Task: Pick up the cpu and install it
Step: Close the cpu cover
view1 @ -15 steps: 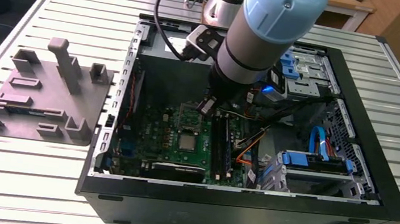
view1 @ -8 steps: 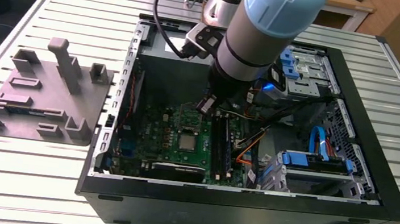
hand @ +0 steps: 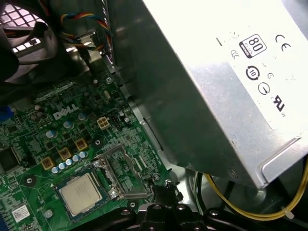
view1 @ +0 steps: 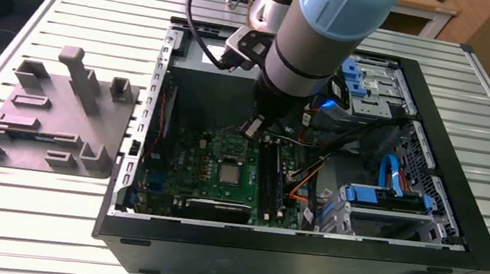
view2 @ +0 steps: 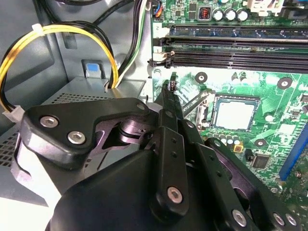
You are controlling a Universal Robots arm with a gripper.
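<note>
The cpu (view1: 228, 174) lies flat in its socket on the green motherboard, silver top up; both wrist views show it seated there, second wrist view (view2: 234, 114) and first wrist view (hand: 79, 193). The socket's metal load plate (hand: 121, 174) stands open beside it. My gripper (view1: 251, 129) hangs inside the case a little away from the cpu, toward the power supply. Its fingertips (view2: 171, 89) are pressed together with nothing between them, close to the edge of the load plate (view2: 197, 102). In the first wrist view the gripper (hand: 166, 190) looks like one dark tip.
The grey power-supply box (hand: 216, 86) is close beside the gripper, with yellow and black cables (view2: 57, 33) running past. Long black memory slots (view2: 231, 55) lie beyond the socket. The black case wall (view1: 306, 246) rings the work area. A grey fixture (view1: 51, 120) sits outside at the exterior view's left.
</note>
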